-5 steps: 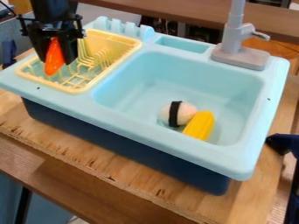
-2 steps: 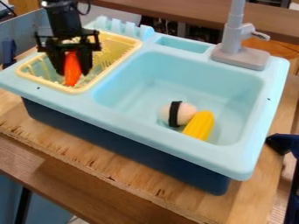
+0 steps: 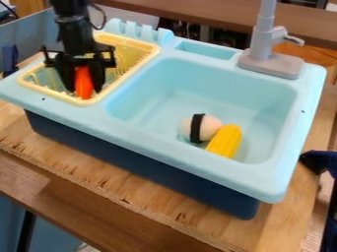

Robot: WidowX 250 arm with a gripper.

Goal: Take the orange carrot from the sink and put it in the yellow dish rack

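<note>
Wooden counter point(image 3: 135, 197) with a light blue toy sink point(image 3: 164, 151) on it, yellow rack point(image 3: 126, 76) set in one end. The black hand point(image 3: 84, 91) is down at the rack's near end, pinching an orange piece point(image 3: 84, 82) upright between its fingers. Over in the basin: yellow corn point(image 3: 225, 141), plus a white, black-banded piece point(image 3: 209, 127) right beside it.

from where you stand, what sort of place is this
Probably a toy kitchen set up on a wooden table: there is a light blue plastic toy sink, a grey plastic faucet and a yellow plastic dish rack.
</note>
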